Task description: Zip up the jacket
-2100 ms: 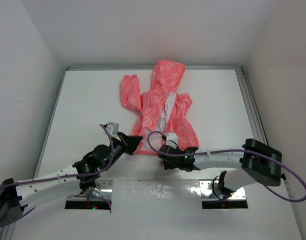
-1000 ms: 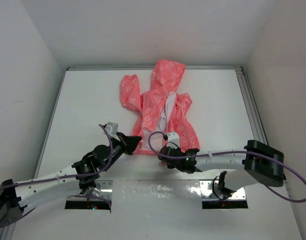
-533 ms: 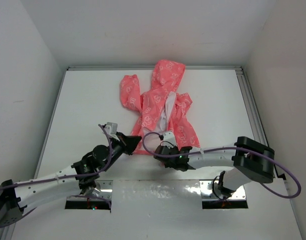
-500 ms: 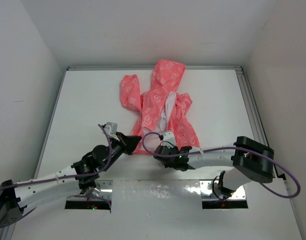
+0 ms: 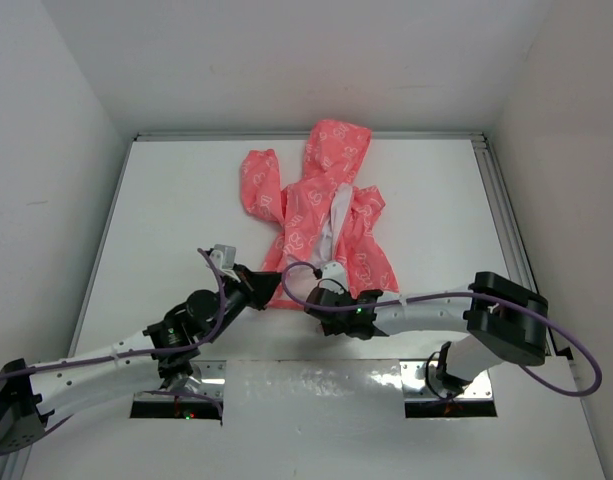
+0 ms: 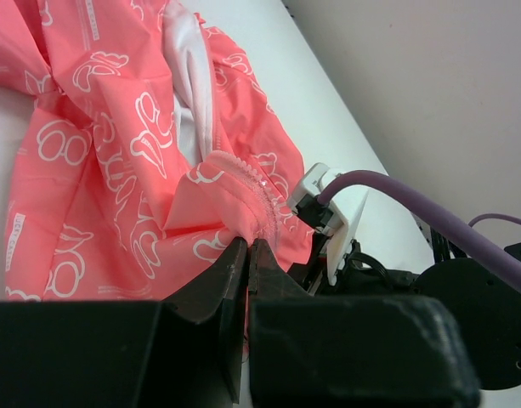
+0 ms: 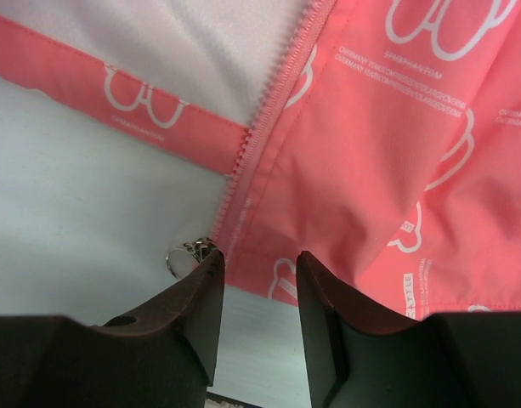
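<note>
The coral-pink hooded jacket [image 5: 321, 215] lies flat on the white table [image 5: 186, 220], hood at the far side, front open and white lining showing. My left gripper [image 5: 273, 284] is shut on the jacket's bottom hem; in the left wrist view its jaws [image 6: 247, 248] pinch the pink fabric by the zipper teeth. My right gripper [image 5: 324, 296] is open at the hem just right of it. In the right wrist view its fingers [image 7: 258, 265] straddle the hem at the zipper's bottom end, and the metal zipper pull [image 7: 185, 252] with its ring lies beside the left finger.
White walls enclose the table on three sides. A metal rail [image 5: 506, 210] runs along the right edge. The two arm bases [image 5: 316, 385] sit at the near edge. Purple cables loop over both arms.
My right gripper has shifted only slightly at the jacket's hem. The left arm and the jacket have barely moved.
</note>
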